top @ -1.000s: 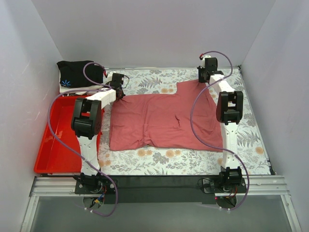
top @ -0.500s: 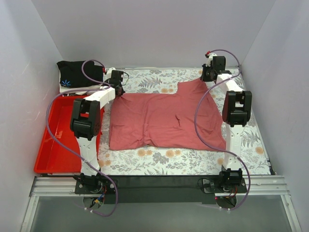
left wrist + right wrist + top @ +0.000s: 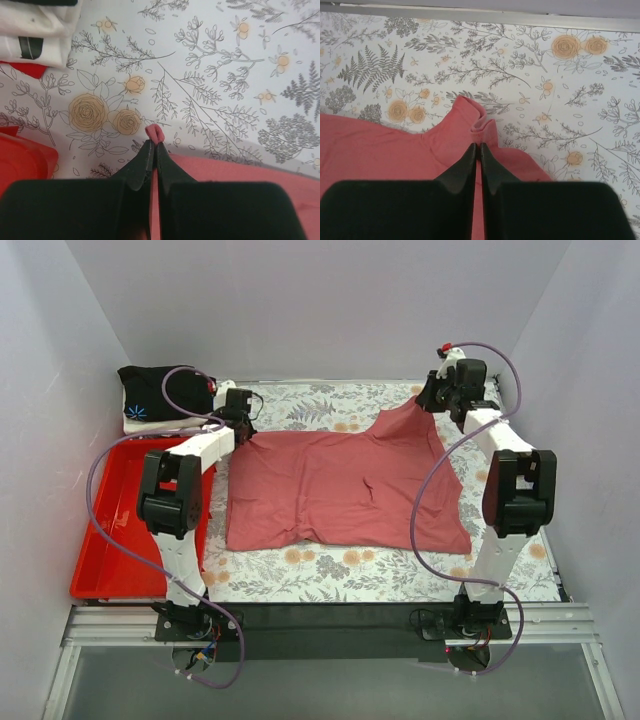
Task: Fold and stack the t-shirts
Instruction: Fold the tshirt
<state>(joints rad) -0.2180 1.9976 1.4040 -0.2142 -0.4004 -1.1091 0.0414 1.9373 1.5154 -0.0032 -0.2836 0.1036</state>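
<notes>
A salmon-red t-shirt (image 3: 340,485) lies spread on the flowered table cover. At its far left corner my left gripper (image 3: 243,432) is shut on the cloth; the left wrist view shows a small pinch of red fabric (image 3: 154,133) poking out past the left gripper (image 3: 154,145). My right gripper (image 3: 428,400) is shut on the shirt's far right corner, which rises off the table; the bunched cloth (image 3: 482,122) shows above the right gripper (image 3: 478,146). A folded black t-shirt (image 3: 160,390) with a blue starburst rests on a folded white t-shirt (image 3: 150,422) at the far left.
A red plastic tray (image 3: 110,540) sits along the left side, beside the left arm. Grey walls close in the table at the back and on both sides. Bare flowered cover (image 3: 380,575) shows in front of the red shirt.
My right gripper has closed on the shirt's far right corner and pulled it outward to the right and up. The left gripper has kept its hold with little movement.
</notes>
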